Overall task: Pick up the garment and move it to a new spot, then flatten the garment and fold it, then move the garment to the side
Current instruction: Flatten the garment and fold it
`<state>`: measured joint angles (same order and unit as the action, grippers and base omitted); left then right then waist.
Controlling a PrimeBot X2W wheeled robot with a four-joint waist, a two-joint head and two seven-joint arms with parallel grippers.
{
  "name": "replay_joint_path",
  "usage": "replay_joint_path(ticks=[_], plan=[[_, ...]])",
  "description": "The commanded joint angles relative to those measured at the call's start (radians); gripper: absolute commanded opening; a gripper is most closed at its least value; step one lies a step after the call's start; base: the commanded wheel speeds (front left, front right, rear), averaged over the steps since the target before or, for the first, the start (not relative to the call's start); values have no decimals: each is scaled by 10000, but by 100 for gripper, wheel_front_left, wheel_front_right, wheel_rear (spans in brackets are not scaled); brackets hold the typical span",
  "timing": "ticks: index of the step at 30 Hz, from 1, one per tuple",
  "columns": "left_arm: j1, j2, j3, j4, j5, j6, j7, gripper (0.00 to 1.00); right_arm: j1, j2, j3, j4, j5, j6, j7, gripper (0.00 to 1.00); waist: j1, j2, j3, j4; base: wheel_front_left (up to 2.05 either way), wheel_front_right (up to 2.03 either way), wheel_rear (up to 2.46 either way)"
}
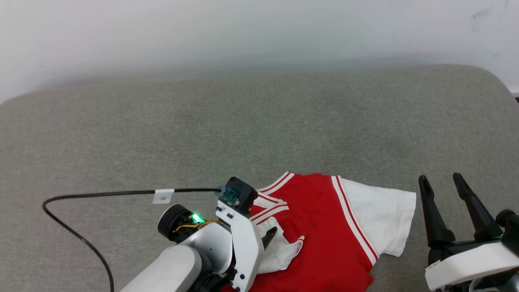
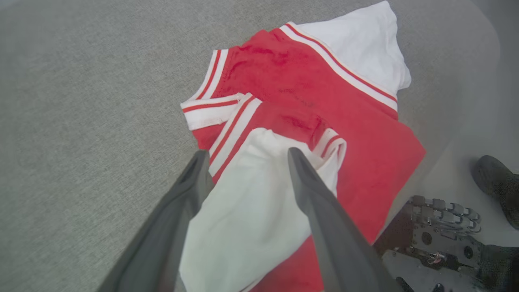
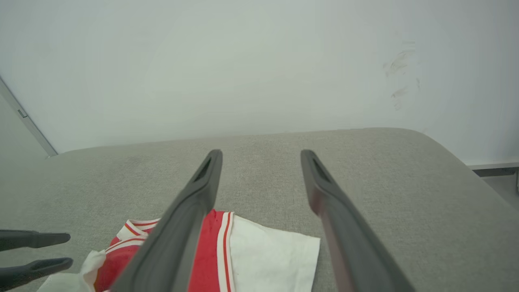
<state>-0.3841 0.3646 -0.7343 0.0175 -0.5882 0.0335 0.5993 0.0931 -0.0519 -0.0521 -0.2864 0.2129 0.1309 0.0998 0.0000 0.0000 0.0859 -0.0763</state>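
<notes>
Left of garment point(image 1: 324, 227), unreadable cable tag point(image 1: 163, 196)

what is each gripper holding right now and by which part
Nothing is held. The left gripper has its fingers apart over the folded-in white sleeve of the red jersey with striped trim; the right gripper is open beside it.

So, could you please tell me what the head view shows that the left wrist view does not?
Head view adds: a black cable with a white tag looping over the grey cushion, the pale wall, and the right gripper, open, right of the jersey. Left wrist view adds: the left gripper, open, its fingers framing a folded-over white sleeve, and dark machinery past the cushion's edge. Both share: the red jersey with striped trim, its other white sleeve spread flat, on the cushion.
</notes>
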Motion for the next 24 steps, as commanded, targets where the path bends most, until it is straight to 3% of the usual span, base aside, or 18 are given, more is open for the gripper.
replay_joint_path(ticks=[1,7,8,10,11,18,24], plan=[[-144,-72,-34,67,-51,-64,74,100,-114,28,14,44,113,-3,-26,100,0,0,266,-163,0,0,0],[-719,-280,-295,669,-222,-378,702,100,-358,26,87,274,214,-3,-218,100,0,0,722,-380,0,0,0],[-756,-317,-320,778,-251,-399,784,74,-373,26,96,328,215,-3,-222,100,0,0,755,-404,0,0,0],[-861,-360,-361,933,-271,-430,849,5,-420,26,86,414,234,-3,-264,100,0,0,788,-437,0,0,0],[-847,-376,-387,1024,-339,-465,929,0,-450,26,76,446,247,-3,-290,100,0,0,788,-445,0,0,0],[-804,-277,-325,1188,-296,-451,619,0,-416,27,-112,593,250,-3,-291,100,0,0,487,-264,0,0,0],[-562,240,363,591,-21,222,-198,0,-156,25,-297,505,233,-3,-204,100,0,0,179,99,0,0,0]])
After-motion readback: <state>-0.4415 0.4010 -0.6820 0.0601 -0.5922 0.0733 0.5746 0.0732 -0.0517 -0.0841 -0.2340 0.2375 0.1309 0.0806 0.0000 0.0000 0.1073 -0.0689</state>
